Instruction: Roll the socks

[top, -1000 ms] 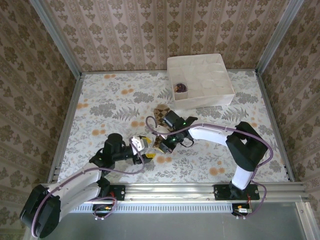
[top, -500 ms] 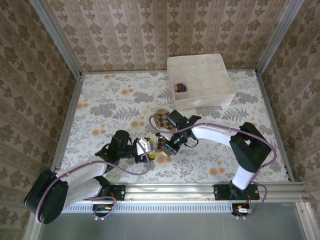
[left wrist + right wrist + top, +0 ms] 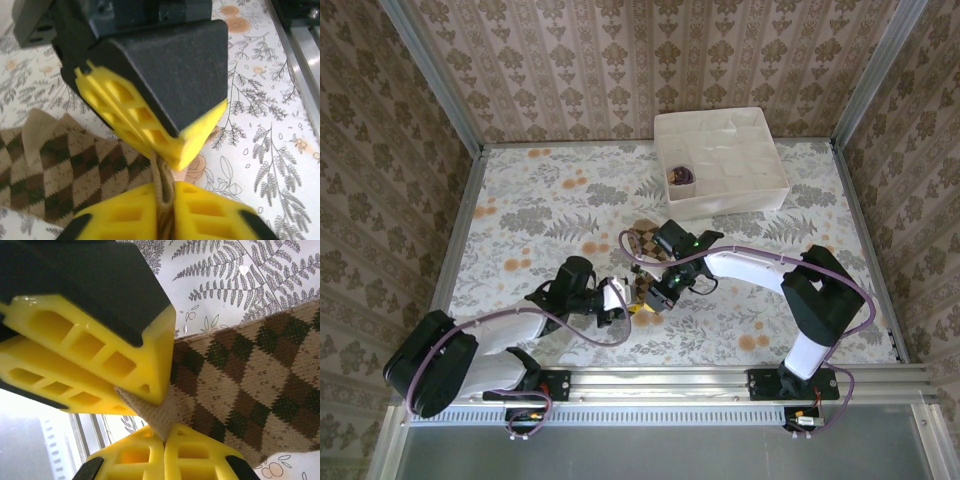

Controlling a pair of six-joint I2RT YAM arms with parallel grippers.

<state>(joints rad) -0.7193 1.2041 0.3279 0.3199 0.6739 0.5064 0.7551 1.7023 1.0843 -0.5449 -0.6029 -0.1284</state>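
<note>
1 argyle sock (image 3: pixel 642 237), lying near-far, near end in left gripper (image 3: pixel 165 202), right gripper (image 3: pixel 164 445)

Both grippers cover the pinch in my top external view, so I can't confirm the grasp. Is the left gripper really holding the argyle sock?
Observer: Yes. Left wrist view: the left gripper is shut on a tan fold of the argyle sock.
Operator: And the right?
Observer: The right gripper pinches the sock's tan edge, close beside the left gripper.
Operator: Any roll started?
Observer: Not that I see; the checked part lies flat on the table.
</note>
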